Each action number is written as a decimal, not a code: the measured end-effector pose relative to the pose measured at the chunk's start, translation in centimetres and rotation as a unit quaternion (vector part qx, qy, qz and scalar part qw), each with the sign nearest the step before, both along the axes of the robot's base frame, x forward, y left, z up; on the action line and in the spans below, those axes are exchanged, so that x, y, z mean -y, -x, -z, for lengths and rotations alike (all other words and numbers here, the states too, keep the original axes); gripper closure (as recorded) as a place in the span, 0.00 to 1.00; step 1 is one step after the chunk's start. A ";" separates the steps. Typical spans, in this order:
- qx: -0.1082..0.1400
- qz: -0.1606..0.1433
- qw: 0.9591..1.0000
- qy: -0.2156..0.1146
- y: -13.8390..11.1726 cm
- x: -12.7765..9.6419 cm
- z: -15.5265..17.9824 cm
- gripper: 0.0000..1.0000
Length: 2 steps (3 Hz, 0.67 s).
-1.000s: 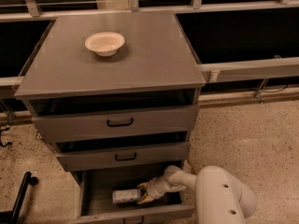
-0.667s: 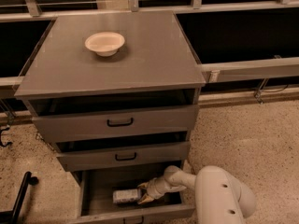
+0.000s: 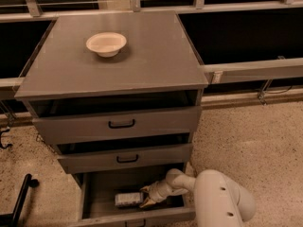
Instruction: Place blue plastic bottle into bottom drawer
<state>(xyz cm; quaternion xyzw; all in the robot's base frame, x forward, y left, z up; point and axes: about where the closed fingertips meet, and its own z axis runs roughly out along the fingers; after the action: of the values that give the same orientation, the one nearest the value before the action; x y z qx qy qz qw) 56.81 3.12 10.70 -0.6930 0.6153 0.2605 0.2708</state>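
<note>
Pincer (image 3: 146, 196) reaches from the right into the open bottom drawer (image 3: 102, 193), right at the right end of the blue plastic bottle (image 3: 128, 200), which lies on its side in the drawer. Whether the pincer grips the bottle cannot be told. A cream bowl (image 3: 106, 43) sits on the grey worktop (image 3: 151, 56) above.

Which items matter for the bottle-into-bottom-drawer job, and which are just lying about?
Job:
- bottle, lying in the bottom drawer
- tool, inside that drawer, at the bottle's right end

Lying about:
- bowl on the cabinet top
- top drawer
- middle drawer
</note>
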 end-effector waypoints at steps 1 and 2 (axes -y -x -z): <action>0.000 0.000 1.000 0.000 0.0 0.0 0.0 0.81; 0.000 0.000 1.000 0.000 0.0 0.0 0.0 0.50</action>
<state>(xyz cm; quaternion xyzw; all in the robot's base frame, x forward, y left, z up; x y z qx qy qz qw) 56.81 3.12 10.69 -0.6929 0.6153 0.2605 0.2708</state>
